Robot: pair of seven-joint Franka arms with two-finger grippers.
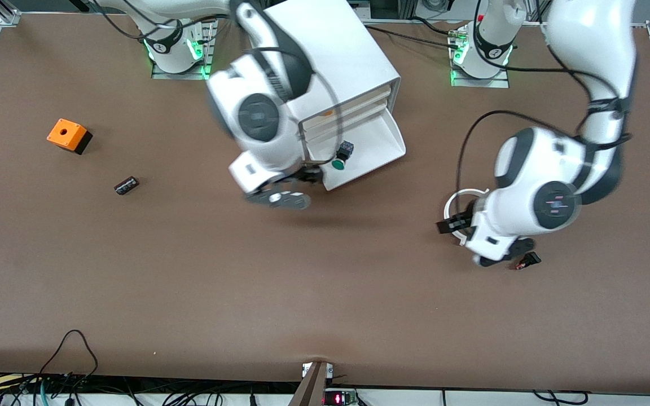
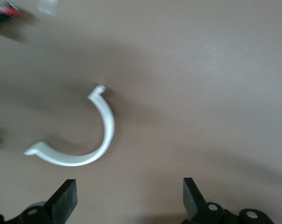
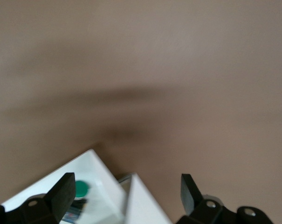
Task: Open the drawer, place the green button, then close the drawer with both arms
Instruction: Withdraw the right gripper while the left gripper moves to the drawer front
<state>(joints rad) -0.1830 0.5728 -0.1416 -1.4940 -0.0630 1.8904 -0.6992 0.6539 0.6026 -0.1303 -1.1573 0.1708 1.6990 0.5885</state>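
The button [image 1: 343,156] is lying inside the open drawer [image 1: 384,141], near the tray's front wall at the end toward the right arm, tipped on its side so that its green cap is pointing toward the front camera and its black body toward the cabinet [image 1: 330,62]; its long axis is running slantwise to the line the drawer slides on. The right gripper [image 1: 282,194] is being held just past the drawer's front corner, over bare table [image 1: 325,293], with its fingers spread wide and nothing between them; in the right wrist view the green cap is showing just beside one fingertip, inside the white tray. So the placing step is judged to be done, and the closing push is what is being called for. For that move the relation that matters is that the drawer front is lying between the right gripper and the cabinet, with the push direction running from the gripper's side up toward the robots' bases. The right arm is being judged much the nearer of the two. The left gripper [image 1: 453,224] is hanging well apart from the drawer, toward the left arm's end of the table, high over a white half-ring [image 1: 456,198], its fingers also wide open and empty. A small dark part with red [image 1: 528,260] is lying on the table close by that gripper. An orange box [image 1: 69,135] and a dark cylinder [image 1: 126,185] are lying at the right arm's end, untouched.
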